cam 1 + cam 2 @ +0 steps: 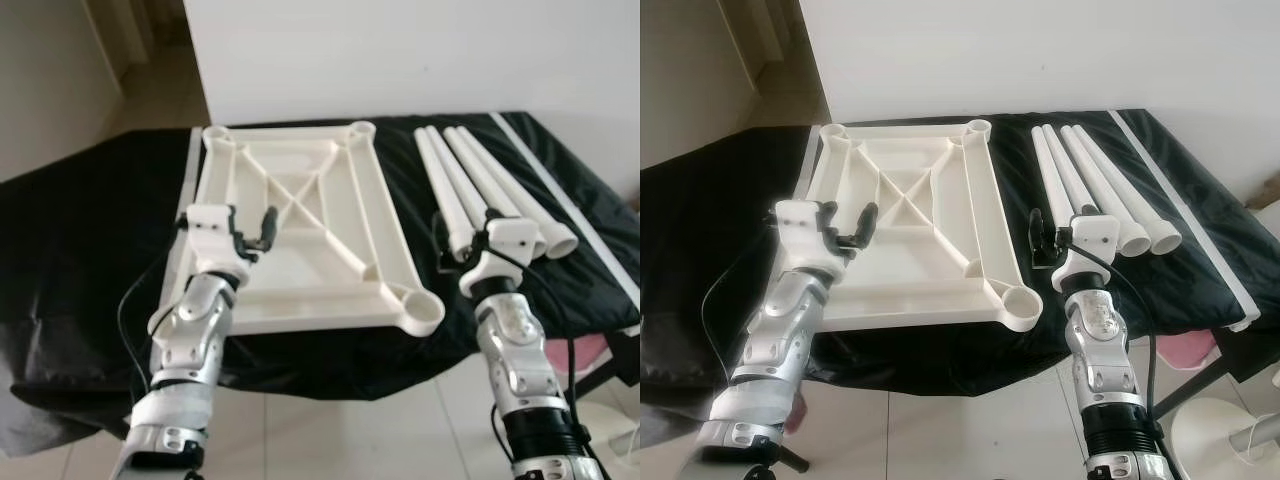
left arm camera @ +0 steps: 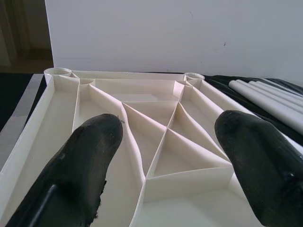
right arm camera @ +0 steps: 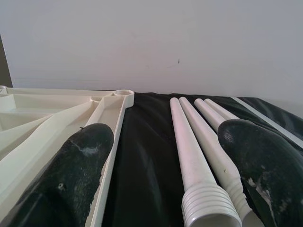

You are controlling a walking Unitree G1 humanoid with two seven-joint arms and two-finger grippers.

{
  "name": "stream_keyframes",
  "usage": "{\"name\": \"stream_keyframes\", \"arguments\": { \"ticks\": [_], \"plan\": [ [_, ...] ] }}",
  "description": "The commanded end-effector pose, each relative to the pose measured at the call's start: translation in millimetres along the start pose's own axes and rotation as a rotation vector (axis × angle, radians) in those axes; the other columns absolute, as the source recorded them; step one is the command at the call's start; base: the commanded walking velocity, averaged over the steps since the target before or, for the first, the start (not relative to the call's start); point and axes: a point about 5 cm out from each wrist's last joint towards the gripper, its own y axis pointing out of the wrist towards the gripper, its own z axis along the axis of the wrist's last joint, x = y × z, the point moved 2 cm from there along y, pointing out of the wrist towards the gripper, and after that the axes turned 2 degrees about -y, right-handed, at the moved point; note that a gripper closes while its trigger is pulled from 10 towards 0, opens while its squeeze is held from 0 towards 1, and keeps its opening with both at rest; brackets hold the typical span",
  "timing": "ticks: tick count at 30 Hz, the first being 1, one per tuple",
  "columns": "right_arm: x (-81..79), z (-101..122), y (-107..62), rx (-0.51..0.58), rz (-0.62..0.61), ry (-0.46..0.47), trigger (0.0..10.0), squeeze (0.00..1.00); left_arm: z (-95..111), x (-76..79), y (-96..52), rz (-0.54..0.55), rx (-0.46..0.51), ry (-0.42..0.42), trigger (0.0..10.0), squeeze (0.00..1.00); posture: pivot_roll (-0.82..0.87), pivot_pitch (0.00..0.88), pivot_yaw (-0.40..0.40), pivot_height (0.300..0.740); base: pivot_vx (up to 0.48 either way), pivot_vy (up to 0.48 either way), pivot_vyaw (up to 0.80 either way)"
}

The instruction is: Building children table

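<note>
Legs [image 1: 480,190] lie parallel beside upturned tabletop [image 1: 300,230], threaded ends nearest.

My head stereo pair looks forward and down over the tabletop [image 1: 300,200] and legs [image 1: 480,185]. Left wrist cam sits low and close over the tabletop ribs; right wrist cam faces along the legs. Both wrist views share the tabletop.

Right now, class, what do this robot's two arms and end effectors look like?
Both arms are silver, jointed metal segments with black bands near the base. Each wrist carries a white plastic housing. The left end effector and the right end effector each have two long, rounded black fingers, scuffed at the pads. Thin black cables loop beside each forearm.
</note>
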Motion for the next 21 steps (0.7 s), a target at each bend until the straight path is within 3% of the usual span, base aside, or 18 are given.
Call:
{"name": "stream_keyframes", "arguments": {
  "ticks": [1, 21],
  "plan": [
    [0.1, 0.0, 1.8, 0.004, -0.004, -0.004, 10.0, 0.00, -0.6, 4.2, -0.9, -0.054, -0.009, 0.001, 10.0, 0.00, -0.01, 0.000, 0.013, 0.740, 0.000, 0.000, 0.00],
    [2.7, -1.3, 0.7, -0.002, -0.013, -0.012, 10.0, 0.00, -0.5, 1.0, 0.0, -0.037, -0.012, -0.015, 10.0, 0.00, -0.01, 0.000, 0.009, 0.740, 0.000, 0.000, 0.00]
  ]
}}
